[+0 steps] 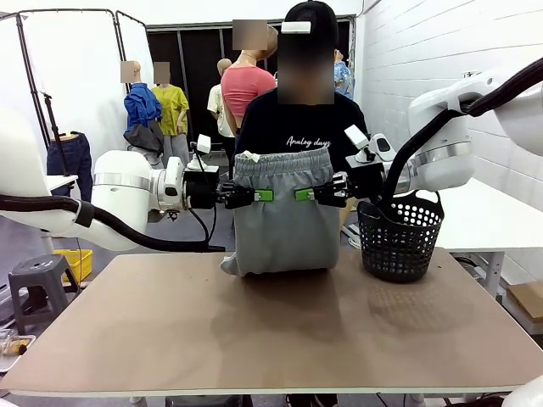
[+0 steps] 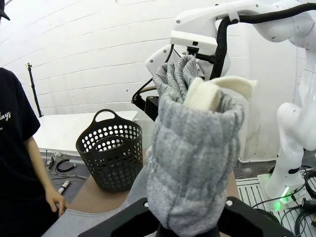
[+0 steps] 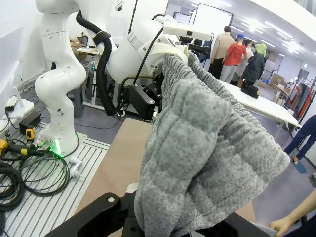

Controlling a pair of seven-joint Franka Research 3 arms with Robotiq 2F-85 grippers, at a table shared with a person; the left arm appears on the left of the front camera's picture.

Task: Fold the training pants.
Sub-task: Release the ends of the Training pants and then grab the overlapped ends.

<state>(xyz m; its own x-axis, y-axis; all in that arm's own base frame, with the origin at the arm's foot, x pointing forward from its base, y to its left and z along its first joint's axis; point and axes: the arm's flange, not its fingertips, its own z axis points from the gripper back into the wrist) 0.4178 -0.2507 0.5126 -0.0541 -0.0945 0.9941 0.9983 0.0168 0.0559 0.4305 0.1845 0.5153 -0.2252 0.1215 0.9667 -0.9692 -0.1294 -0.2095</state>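
Training pants [image 1: 280, 222] are held up above the far half of the counter [image 1: 254, 339], in front of the person [image 1: 307, 127] standing at the far side. The garment hangs as a short, doubled grey bundle with the gathered waistband on top. Its lower edge reaches down to the counter surface; I cannot tell whether it touches.

Left arm [image 1: 127, 193] comes in from the left. The left jaws are pressed together on the cloth just under the waistband, at the bundle's left side. In the left wrist view the grey jersey [image 2: 192, 163] rises bunched from between the fingers, with a cream strip [image 2: 219, 91] at its top.

Right arm [image 1: 441, 144] comes in from the right. The right jaws are pinching the same band of cloth at the right side, level with the left. In the right wrist view the fabric [image 3: 207, 148] is bunched up between the fingers.

A black perforated basket [image 1: 399, 242] stands on the counter, just right of the pants. The person's hand [image 2: 57, 200] hangs near the counter edge.
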